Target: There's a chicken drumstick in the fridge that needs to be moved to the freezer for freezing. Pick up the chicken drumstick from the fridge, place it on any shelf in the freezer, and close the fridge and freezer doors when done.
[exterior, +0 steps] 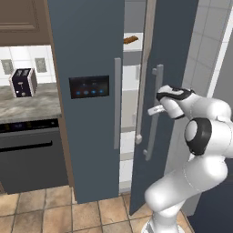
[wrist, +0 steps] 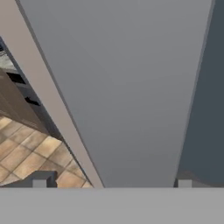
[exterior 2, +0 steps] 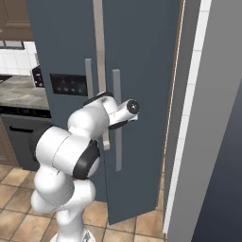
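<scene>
Only the right slate-blue door stands ajar. The freezer door [exterior: 86, 145] [exterior 2: 61, 47], with its dark blue-lit panel, is on the left. The plain fridge door [exterior: 175, 54] [exterior 2: 142, 56] is on the right. White shelves [exterior: 129, 109] show in the gap between them, and a longer brown stick-shaped food [exterior: 130, 40] lies on an upper one. My gripper [exterior: 153, 110] [wrist: 112, 183] is open and holds nothing. It sits right at the fridge door's grey bar handle [exterior: 152, 132] [exterior 2: 116, 142], fingertips [wrist: 39, 181] wide apart with a broad grey surface close in front. The chicken drumstick is hidden.
A toaster [exterior: 23, 82] stands on the stone counter [exterior: 27, 107] to the left, above a dark appliance front [exterior: 27, 159]. A pale wall panel [exterior 2: 208, 118] rises close on the right of the fridge door. Tiled floor [exterior: 45, 209] lies in front.
</scene>
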### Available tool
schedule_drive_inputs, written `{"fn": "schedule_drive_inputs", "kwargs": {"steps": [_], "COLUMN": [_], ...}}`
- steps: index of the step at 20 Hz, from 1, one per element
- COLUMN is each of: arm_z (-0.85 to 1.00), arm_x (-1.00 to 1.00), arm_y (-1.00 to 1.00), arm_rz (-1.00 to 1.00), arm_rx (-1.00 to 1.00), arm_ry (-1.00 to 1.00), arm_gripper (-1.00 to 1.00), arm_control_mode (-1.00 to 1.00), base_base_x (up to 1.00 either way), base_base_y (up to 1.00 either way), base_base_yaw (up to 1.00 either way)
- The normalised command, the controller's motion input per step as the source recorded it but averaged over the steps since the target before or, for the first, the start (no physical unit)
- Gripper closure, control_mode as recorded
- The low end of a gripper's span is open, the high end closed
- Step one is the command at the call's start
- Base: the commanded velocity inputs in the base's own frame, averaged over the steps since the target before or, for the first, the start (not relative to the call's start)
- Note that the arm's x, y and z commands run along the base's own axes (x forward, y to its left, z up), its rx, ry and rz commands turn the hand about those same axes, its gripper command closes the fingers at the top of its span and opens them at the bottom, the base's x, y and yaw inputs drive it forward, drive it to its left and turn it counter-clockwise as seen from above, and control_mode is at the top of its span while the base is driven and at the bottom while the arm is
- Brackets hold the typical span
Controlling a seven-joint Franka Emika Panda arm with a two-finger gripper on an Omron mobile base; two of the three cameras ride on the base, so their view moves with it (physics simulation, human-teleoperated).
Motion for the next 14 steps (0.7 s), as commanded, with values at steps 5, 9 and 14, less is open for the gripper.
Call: {"fn": "schedule_drive_inputs", "kwargs": {"steps": [5, 9, 14], "arm_z": [0.0, 0.0, 0.0], "arm_x": [0.11, 0.1, 0.24], "arm_y": [0.21, 0.16, 0.22], "arm_rz": [-0.02, -0.07, -0.09], "arm_rx": [-0.02, 0.0, -0.02], "arm_ry": [0.0, 0.0, 0.02], "arm_gripper": [-1.0, -1.0, -1.0], "arm_control_mode": [-1.0, -1.0, -1.0], "base_base_x": [0.0, 0.0, 0.0], "base_base_y": [0.0, 0.0, 0.0], "base_base_yaw": [0.0, 0.0, 0.0]}}
